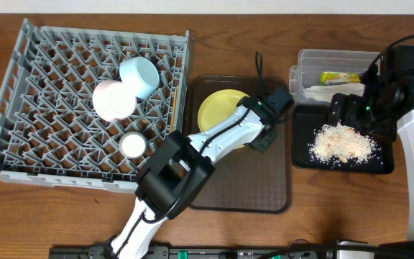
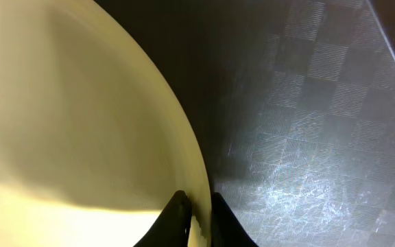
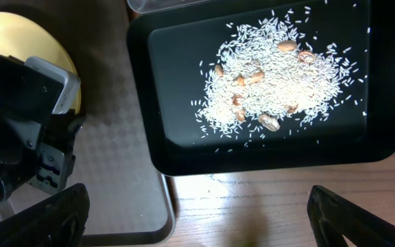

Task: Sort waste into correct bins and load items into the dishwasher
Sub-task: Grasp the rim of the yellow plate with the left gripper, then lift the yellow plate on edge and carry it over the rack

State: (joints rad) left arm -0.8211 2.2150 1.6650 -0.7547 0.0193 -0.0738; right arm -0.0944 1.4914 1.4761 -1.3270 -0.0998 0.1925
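Blind spots around the plate and the bins

From overhead, the left gripper [image 1: 263, 135] and left arm [image 1: 207, 144] cover the near right part of the yellow plate [image 1: 218, 108], and I can't see the fingertips under the gripper's body. The left wrist view gives me only a blurred slice of that plate, cut off at the left and bottom edges. The right arm [image 1: 405, 83] hides the right ends of the clear tub [image 1: 307, 61] and the snack wrapper [image 1: 336, 77]. In the right wrist view, the right gripper [image 3: 197, 195] fingers run off the bottom edge, and the tub is a sliver at the top.
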